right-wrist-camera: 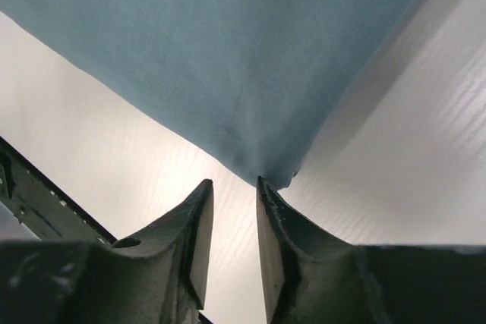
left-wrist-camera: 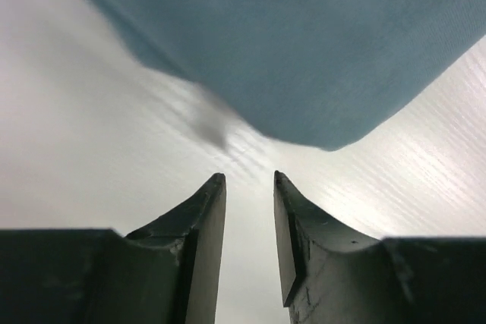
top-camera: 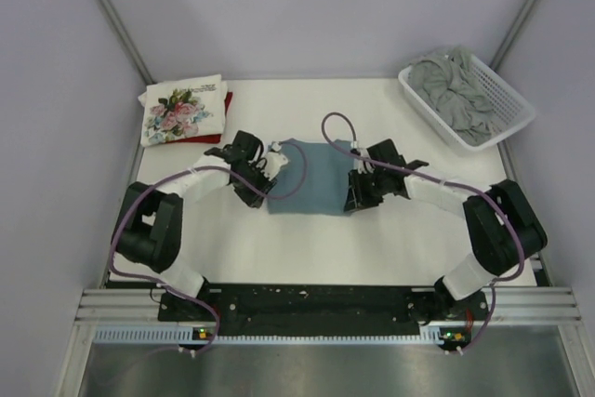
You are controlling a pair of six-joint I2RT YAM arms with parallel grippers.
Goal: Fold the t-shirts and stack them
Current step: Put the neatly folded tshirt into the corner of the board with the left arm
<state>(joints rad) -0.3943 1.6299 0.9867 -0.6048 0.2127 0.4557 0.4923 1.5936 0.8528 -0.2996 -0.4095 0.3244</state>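
Plain dusty teal-blue cloth t-shirt [top-camera: 311,178] lies folded into a flat block at mid-table, between the two arms; block looks slightly wider side to side than deep, though from the top view its long axis is hard to call.

Left gripper [left-wrist-camera: 249,181] sits at the block's left edge, right gripper [right-wrist-camera: 233,184] at its right edge, both low over the white table [top-camera: 307,248]. Left fingers [left-wrist-camera: 205,218] are slightly apart with nothing between them, and the cloth's rounded corner is ahead and a bit to the right, not touching. The right gripper's fingers are likewise parted and hold nothing; a teal corner reaches right up to the fingertips, just off the right-hand one, but is not pinched.

Either arm is equally near, so a two-handed pickup along opposite edges seems the likely next step.

The stack sits far left: a white folded shirt with pink floral print [top-camera: 181,111] lying on a dark red folded shirt [top-camera: 227,99], so the teal one lies right of and nearer than it, on the left arm's side. Bare table runs between block and stack.

White plastic lattice basket [top-camera: 516,104] at far right holds a crumpled grey shirt [top-camera: 456,90], not yet folded; well apart from the teal block.
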